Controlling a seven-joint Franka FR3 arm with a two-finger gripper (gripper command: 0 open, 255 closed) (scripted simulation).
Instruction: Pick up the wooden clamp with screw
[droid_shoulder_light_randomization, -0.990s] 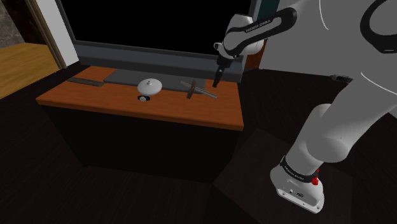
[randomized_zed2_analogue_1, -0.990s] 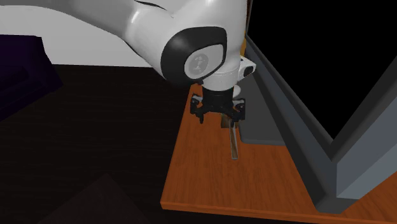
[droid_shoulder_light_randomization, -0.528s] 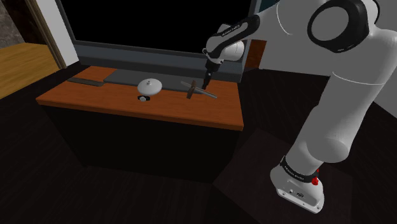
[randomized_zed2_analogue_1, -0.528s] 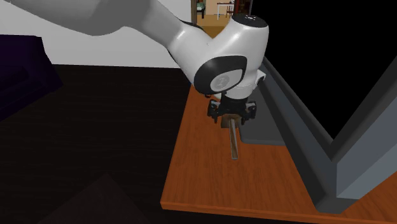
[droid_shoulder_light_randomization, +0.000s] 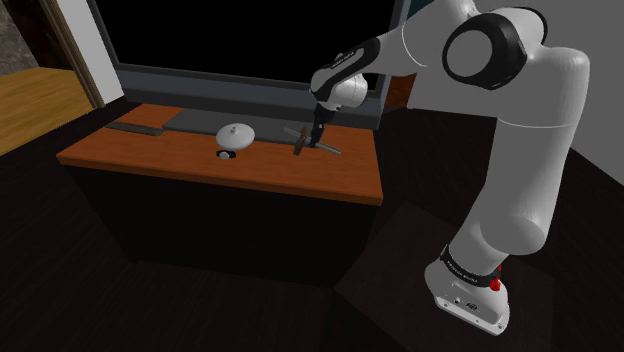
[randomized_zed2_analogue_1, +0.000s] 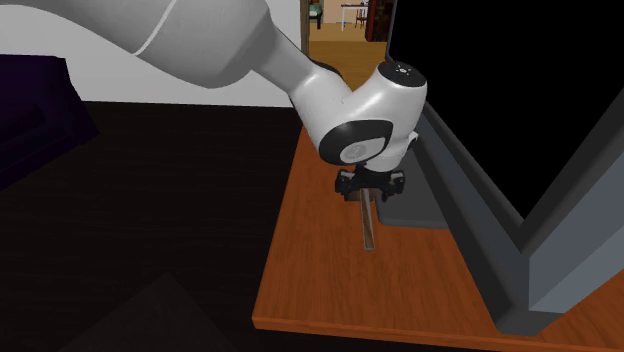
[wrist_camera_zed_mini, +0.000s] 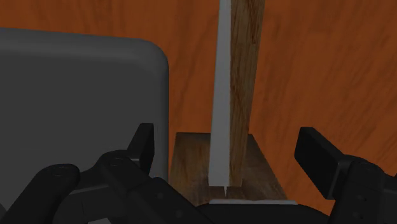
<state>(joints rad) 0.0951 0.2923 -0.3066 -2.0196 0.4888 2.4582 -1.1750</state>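
The wooden clamp (droid_shoulder_light_randomization: 306, 141) lies on the orange-brown tabletop (droid_shoulder_light_randomization: 180, 150), a crossed shape of wooden bars with a grey metal strip. My gripper (droid_shoulder_light_randomization: 316, 130) hangs right over it, fingers pointing down. In the wrist view the clamp's long bar (wrist_camera_zed_mini: 243, 76) and its wooden block run between my fingers, and the gripper (wrist_camera_zed_mini: 229, 135) stands open, with a gap on each side of the wood. In the second exterior view the clamp's bar (randomized_zed2_analogue_1: 368, 228) sticks out toward the camera from under the gripper (randomized_zed2_analogue_1: 368, 192).
A white lidded dish (droid_shoulder_light_randomization: 236, 134) and a small black object (droid_shoulder_light_randomization: 226, 155) sit to the shoulder view's left of the clamp. A grey flat mat (wrist_camera_zed_mini: 76, 102) lies close beside the clamp. A grey-framed TV with a black screen stands along the table's far side.
The arm has swung toward the shoulder view's left and come down, bringing the gripper from beside the clamp to directly over it. The clamp has not moved.
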